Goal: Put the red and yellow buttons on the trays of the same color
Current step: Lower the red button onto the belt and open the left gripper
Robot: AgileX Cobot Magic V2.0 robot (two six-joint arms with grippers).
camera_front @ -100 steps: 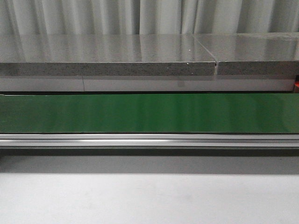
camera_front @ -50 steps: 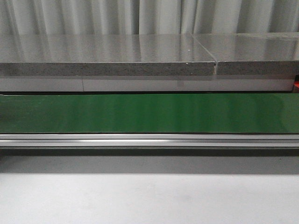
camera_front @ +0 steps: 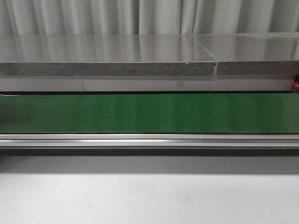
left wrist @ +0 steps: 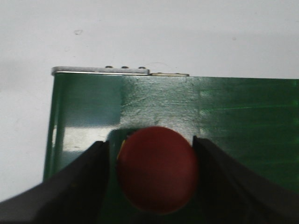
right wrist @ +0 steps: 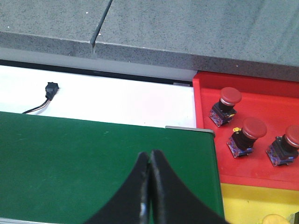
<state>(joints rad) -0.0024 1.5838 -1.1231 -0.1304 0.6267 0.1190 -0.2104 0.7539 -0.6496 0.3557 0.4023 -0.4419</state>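
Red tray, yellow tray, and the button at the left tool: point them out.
red tray [right wrist: 261,91], right wrist view, bare floor.
yellow tray [right wrist: 243,203], right wrist view, bare floor.
red button [left wrist: 157,169], left wrist view, cap centre.

- Left gripper [left wrist: 149,179]: jaws spread wide, dark fingers [left wrist: 84,186] flanking a gap, not closed on anything.
- Right gripper [right wrist: 149,186]: fingers [right wrist: 161,189] pressed together, tips touching, nothing held between them.
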